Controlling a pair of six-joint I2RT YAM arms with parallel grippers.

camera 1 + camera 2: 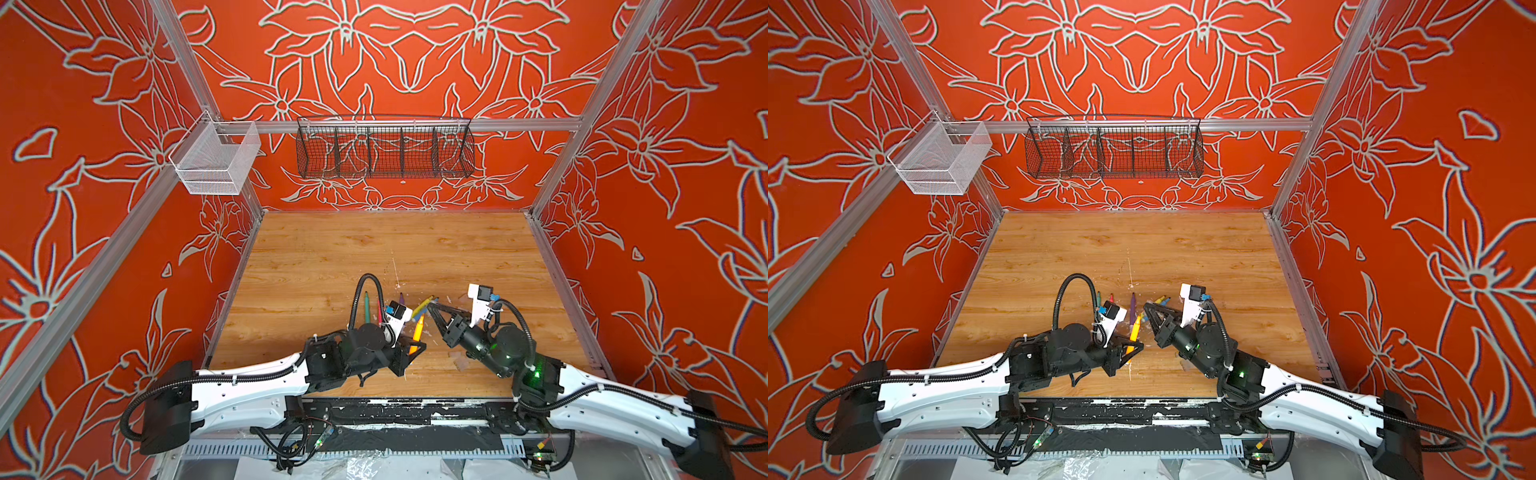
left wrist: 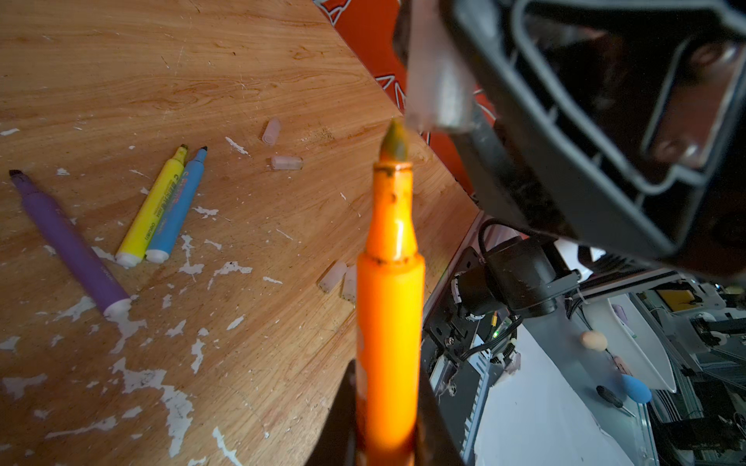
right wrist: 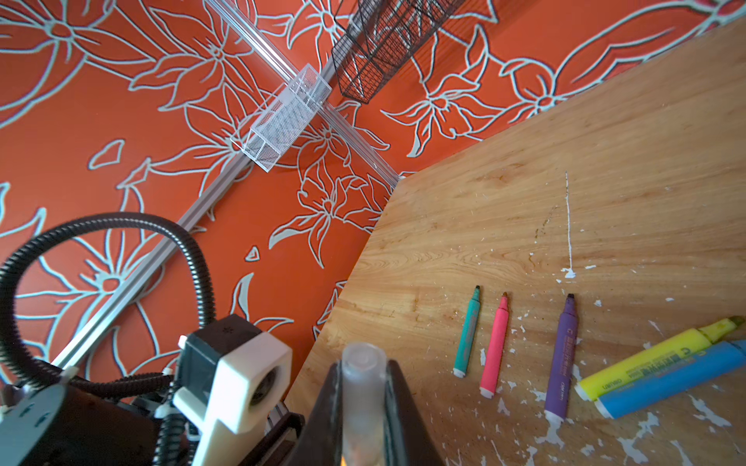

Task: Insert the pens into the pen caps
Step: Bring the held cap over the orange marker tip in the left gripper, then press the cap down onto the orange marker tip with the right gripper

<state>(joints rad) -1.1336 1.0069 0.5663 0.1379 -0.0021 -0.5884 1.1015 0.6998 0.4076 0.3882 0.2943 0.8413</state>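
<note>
The left fingers (image 2: 434, 439) grip the orange pen (image 2: 389, 306), and the right fingers (image 3: 323, 411) pinch a clear cap (image 3: 361, 387). Tip and cap mouth almost meet at lower centre of both top views, apparently not yet joined. Nothing is capped. Six pens: the green pen (image 3: 469, 335), pink pen (image 3: 495, 347), purple pen (image 3: 563, 355), yellow pen (image 3: 646, 359) and blue pen (image 3: 678, 379) lie bare on the bench (image 2: 121, 80). Five caps are visible, counting four loose caps (image 2: 286, 162) nearby.

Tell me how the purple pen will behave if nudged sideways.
The purple pen has a round barrel lying flat on the table, so it will probably roll. It looks like rigid plastic, likely light and stiff. Its bare tip may mark the wood.
</note>
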